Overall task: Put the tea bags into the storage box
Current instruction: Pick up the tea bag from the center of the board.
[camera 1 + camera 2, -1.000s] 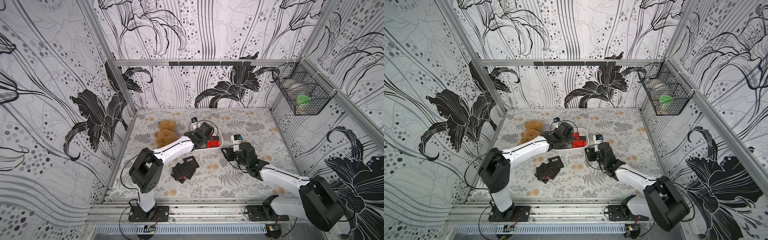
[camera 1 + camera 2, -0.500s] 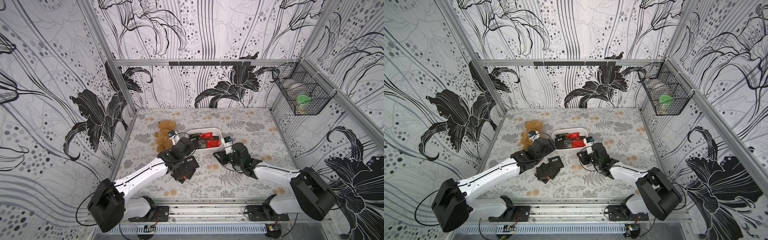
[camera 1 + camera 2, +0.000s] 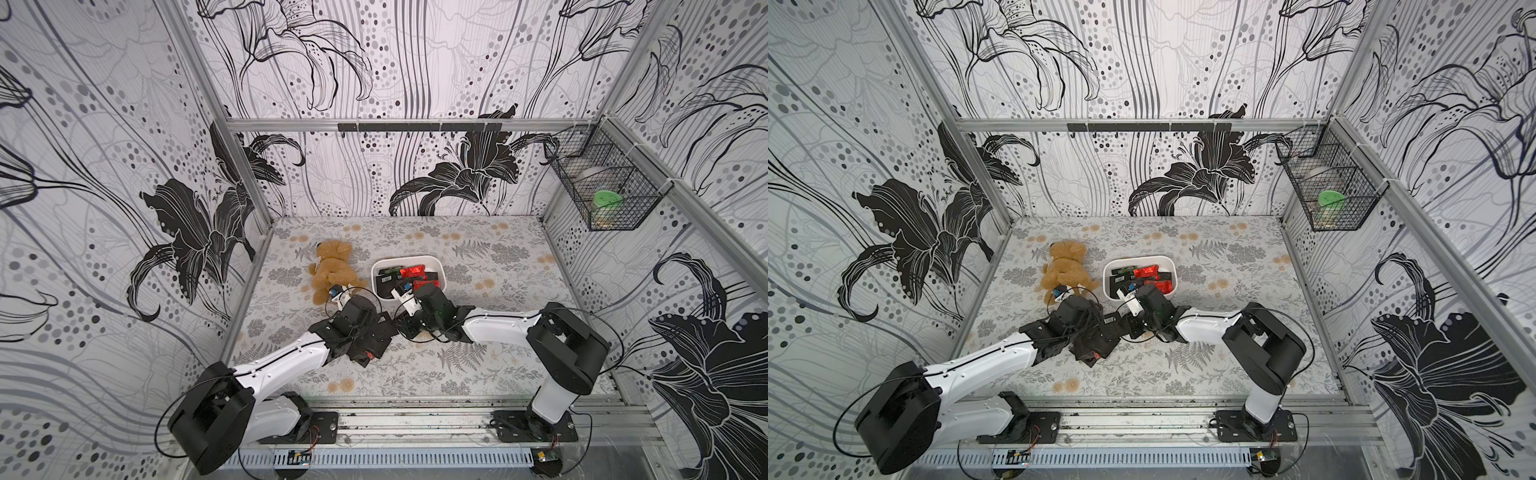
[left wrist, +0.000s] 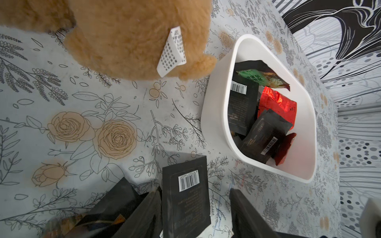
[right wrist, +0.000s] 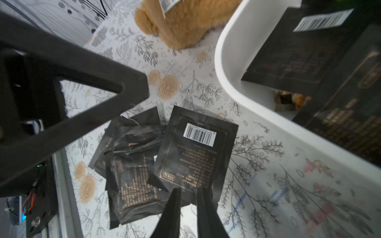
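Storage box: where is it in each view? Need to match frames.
In a top view: storage box mid-table, right of teddy bear.
In a top view: same place.
Left wrist: whole box, tea bags inside.
Right wrist: cropped; curved near wall shows.
Landmark: teddy bear beside it in all four.

The tea bags [image 5: 198,156] I see are mostly black with gold print and white barcode labels. A red foil tea bag [image 4: 276,105] shines. The storage box [image 4: 218,115] is plain white and the teddy bear [image 4: 127,37] is tan. The table [image 4: 115,140] is pale grey, with line-drawn leaves and tan roses. My right pincer [image 5: 188,190] is black.
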Motion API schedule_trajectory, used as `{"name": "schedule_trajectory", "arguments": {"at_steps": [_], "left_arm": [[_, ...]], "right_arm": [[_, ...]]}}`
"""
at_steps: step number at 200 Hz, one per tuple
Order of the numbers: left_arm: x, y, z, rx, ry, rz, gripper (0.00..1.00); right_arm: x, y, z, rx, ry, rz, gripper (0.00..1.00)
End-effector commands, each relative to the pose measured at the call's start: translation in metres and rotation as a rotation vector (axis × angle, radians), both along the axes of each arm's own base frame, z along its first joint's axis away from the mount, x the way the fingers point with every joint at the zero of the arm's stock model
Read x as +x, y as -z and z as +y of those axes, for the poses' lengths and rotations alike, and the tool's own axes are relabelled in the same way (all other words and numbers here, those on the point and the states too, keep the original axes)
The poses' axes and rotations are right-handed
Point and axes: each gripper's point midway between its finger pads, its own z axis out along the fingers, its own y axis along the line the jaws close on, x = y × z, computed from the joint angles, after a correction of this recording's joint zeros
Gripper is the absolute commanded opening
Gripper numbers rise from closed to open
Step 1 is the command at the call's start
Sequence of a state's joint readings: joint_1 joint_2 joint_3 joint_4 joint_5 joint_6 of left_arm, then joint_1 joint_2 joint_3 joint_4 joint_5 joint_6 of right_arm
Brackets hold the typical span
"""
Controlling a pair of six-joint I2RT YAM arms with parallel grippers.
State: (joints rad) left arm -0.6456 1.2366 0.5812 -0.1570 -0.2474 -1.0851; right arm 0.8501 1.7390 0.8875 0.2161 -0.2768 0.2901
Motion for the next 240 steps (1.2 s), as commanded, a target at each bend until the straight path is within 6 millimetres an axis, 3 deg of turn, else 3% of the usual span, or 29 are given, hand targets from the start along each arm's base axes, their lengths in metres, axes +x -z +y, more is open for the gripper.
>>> {"name": "schedule_trajectory", "arguments": {"at_steps": [1, 31, 73, 135, 240], "left_arm": [[0.008, 0.003, -0.004, 0.008, 0.042, -0.010, 0.57], [0.012, 0.012, 0.005, 0.055, 0.041, -0.001, 0.55], [0.014, 0.026, 0.002, 0.048, 0.084, 0.008, 0.48], [0.017, 0.046, 0.005, 0.066, 0.100, 0.036, 0.47], [0.018, 0.044, -0.016, -0.001, 0.195, 0.012, 0.40]], "right_arm": [[-0.007, 0.014, 0.001, -0.065, -0.036, 0.036, 0.18], [-0.005, 0.022, 0.002, -0.092, -0.037, 0.055, 0.15], [-0.003, 0.030, 0.002, -0.125, -0.029, 0.069, 0.14], [0.000, 0.044, -0.001, -0.180, -0.008, 0.097, 0.10], [0.001, 0.053, -0.002, -0.213, 0.001, 0.120, 0.08]]}}
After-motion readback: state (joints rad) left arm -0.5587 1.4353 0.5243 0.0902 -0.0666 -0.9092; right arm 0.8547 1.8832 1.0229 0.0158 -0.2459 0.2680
